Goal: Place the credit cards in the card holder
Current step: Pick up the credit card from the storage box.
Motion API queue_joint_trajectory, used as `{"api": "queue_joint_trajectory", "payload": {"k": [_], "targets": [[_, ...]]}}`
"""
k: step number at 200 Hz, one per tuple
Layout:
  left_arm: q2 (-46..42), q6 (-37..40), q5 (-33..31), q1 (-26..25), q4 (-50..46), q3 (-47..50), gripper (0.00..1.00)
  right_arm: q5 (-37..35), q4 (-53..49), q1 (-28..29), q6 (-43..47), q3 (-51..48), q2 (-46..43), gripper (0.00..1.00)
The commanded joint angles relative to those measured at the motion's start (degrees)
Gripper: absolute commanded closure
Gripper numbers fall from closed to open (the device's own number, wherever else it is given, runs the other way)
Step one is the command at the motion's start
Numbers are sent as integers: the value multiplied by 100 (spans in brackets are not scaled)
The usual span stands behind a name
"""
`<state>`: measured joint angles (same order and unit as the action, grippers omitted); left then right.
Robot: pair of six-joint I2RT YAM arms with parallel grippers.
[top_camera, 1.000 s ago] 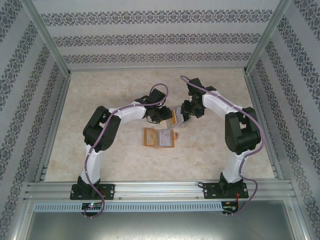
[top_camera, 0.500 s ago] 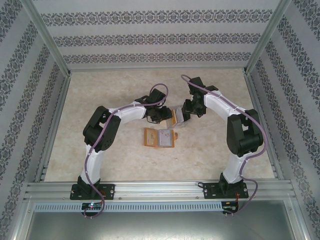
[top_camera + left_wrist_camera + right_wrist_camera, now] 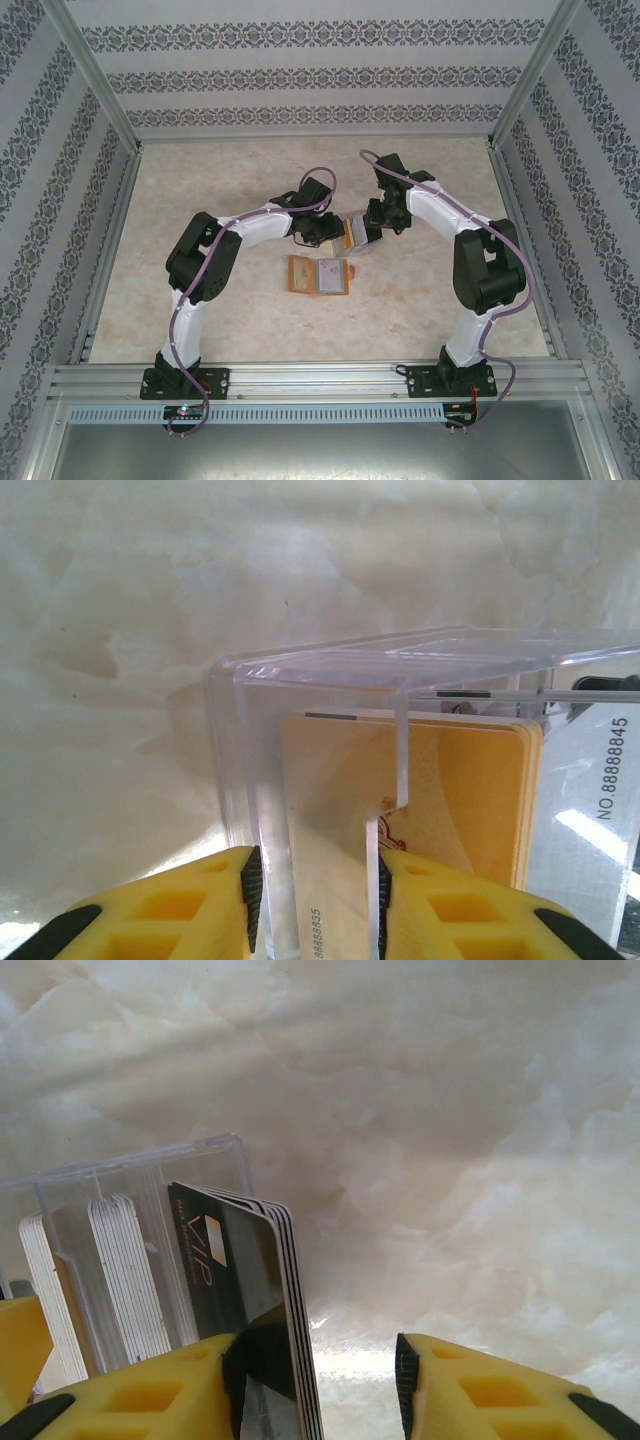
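Note:
The card holder, an orange-tan wallet, lies open and flat on the table in front of both grippers. Behind it stands the clear plastic box. My left gripper is shut on one compartment of this box, which holds orange-yellow credit cards. My right gripper is open around a stack of black credit cards at the box's end. The stack leans against the left pad, and a wide gap separates it from the right pad. From above, the two grippers face each other across the box.
Stacks of white cards fill other slots of the clear box. The marbled table is fenced by aluminium rails and patterned walls. Free surface lies behind and to both sides of the arms.
My right gripper's jaws have narrowed a little around the black cards. The left gripper and the box have stayed put.

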<state>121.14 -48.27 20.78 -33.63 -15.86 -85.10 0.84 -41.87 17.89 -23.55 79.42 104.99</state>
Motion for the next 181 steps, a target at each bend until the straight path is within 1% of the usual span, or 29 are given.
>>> {"api": "queue_joint_trajectory", "payload": {"k": [1, 19, 40, 54, 69, 100, 112, 140, 145, 171, 181], "targets": [[-30, -33, -145, 58, -253, 156, 64, -391, -255, -5, 110, 110, -207, 57], [-29, -29, -152, 58, -256, 164, 64, -327, -184, 8, 99, 61, -251, 58], [-36, -35, -145, 58, -243, 187, 64, -264, -165, 12, 100, 61, -251, 62], [-39, -51, -128, 58, -210, 204, 64, -270, -156, 22, 96, 57, -251, 63], [-38, -51, -118, 53, -210, 212, 64, -328, -157, 40, 97, 58, -251, 67], [-29, -42, -108, 58, -209, 187, 64, -426, -183, 70, 99, 87, -286, 70], [-26, -48, -109, 58, -210, 180, 64, -459, -195, 83, 102, 91, -308, 74], [-36, -55, -105, 57, -210, 195, 64, -541, -214, 118, 116, 116, -387, 76], [-38, -46, -117, 53, -201, 189, 64, -566, -232, 128, 122, 131, -403, 78], [-55, -42, -108, 58, -207, 189, 64, -611, -311, 153, 130, 218, -461, 79], [-63, -45, -106, 58, -199, 188, 64, -595, -343, 156, 118, 248, -479, 82]]}}
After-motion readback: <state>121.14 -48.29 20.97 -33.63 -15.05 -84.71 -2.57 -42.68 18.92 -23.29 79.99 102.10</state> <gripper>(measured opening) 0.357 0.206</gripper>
